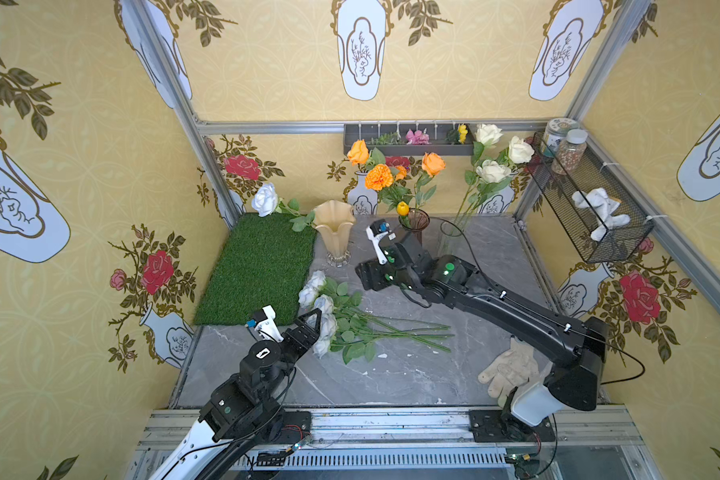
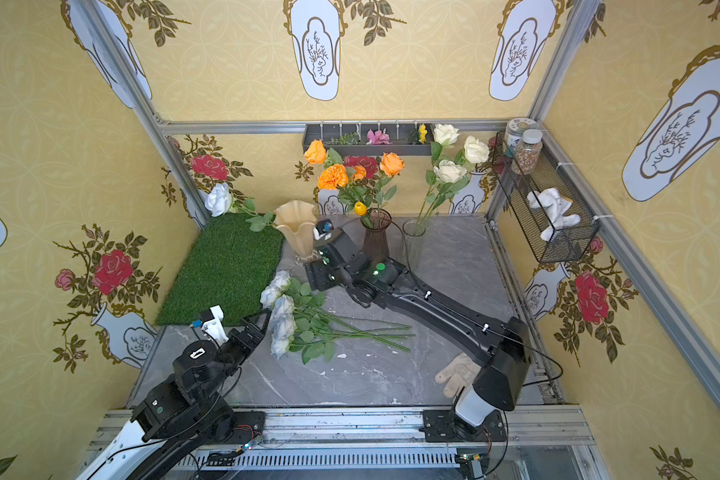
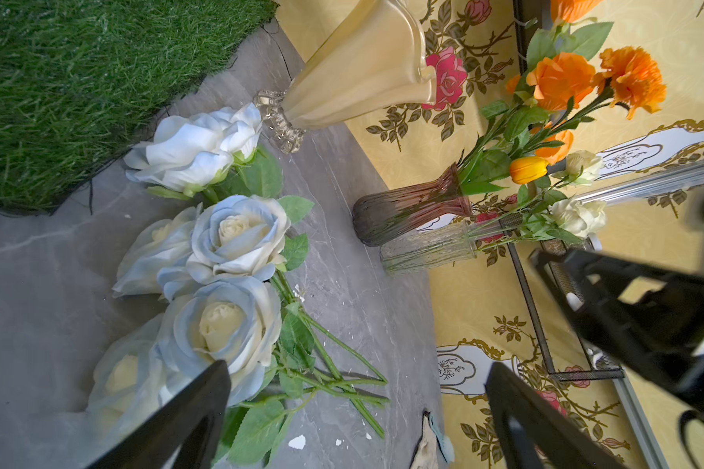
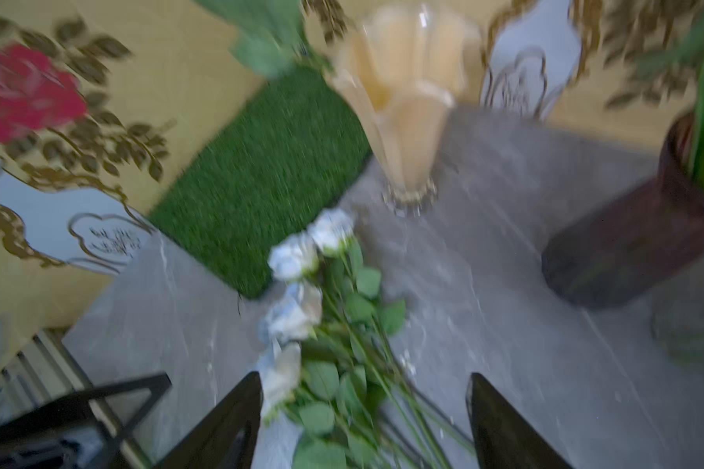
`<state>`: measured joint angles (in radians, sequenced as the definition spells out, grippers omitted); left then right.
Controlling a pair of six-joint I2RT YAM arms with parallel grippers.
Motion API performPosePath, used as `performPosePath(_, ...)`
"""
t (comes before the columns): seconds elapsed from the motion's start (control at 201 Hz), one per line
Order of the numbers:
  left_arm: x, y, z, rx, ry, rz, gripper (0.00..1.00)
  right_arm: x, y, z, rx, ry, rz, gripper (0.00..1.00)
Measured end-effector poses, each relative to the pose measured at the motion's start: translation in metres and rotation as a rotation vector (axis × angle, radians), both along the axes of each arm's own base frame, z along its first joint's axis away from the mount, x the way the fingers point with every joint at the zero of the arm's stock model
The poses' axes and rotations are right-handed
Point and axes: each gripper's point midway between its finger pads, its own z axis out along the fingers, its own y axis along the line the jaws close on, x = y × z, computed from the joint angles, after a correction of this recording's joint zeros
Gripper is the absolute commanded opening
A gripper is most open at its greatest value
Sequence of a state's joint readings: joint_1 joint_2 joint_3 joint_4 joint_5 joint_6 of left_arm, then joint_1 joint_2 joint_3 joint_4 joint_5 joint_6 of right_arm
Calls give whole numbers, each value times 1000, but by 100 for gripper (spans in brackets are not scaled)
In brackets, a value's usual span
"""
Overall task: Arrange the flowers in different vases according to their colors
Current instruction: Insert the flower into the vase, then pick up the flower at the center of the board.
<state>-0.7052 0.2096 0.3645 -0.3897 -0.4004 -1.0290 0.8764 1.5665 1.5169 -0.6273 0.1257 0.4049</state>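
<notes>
**Blue-white bunch lies flat, stems pointing away from the mat**

Five pale blue-white roses (image 1: 323, 307) lie in one bunch on the worktop (image 1: 412, 376). Their heads are packed just beside a corner of the grass mat (image 1: 258, 266), and the stems fan away from it toward the right arm's base. That long axis decides the pick. The left fingers (image 1: 312, 320), spread wide and empty, hover well above the heads. The right fingers (image 4: 220, 426), also apart and gripping nothing, hover above the leafy part, and the blurred right wrist view shows the stems running between them. I judge the right arm better placed to close across the stems.

The cream-amber vase (image 1: 335, 232) stands upright just beyond the heads and holds a sixth rose (image 1: 265, 199), which leans out over the mat.

There are three vases in all. The dark purple vase (image 1: 417, 224) carries four orange blooms (image 1: 378, 176) and one yellow tulip (image 1: 403, 208). The clear cylinder (image 1: 449, 241) carries three cream-white roses (image 1: 492, 171).
</notes>
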Motion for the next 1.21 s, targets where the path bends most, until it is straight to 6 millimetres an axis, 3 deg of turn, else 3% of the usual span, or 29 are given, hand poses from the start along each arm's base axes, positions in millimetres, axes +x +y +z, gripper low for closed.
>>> performPosePath(0.07,0,0,-1,2,6,1,100,-18,-23,-30,-62,112,-10,69)
performPosePath(0.169,1,2,-2,-20,11,17,100,-49,-42,-57,-133,224,27,57)
performPosePath(0.344,1,5,-9,-63,31,47,100,-72,-67,-97,-301,271,100,40)
performPosePath(0.453,1,4,-12,-81,47,54,100,-83,-68,-124,-406,273,212,28)
performPosePath(0.687,1,4,-16,-115,81,70,100,-83,-65,-175,-551,259,408,31)
performPosePath(0.842,0,2,-21,-121,116,71,100,-79,-51,-189,-562,222,521,30)
performPosePath(1.21,5,-4,-33,-82,190,77,100,-77,-31,-212,-592,178,670,17)
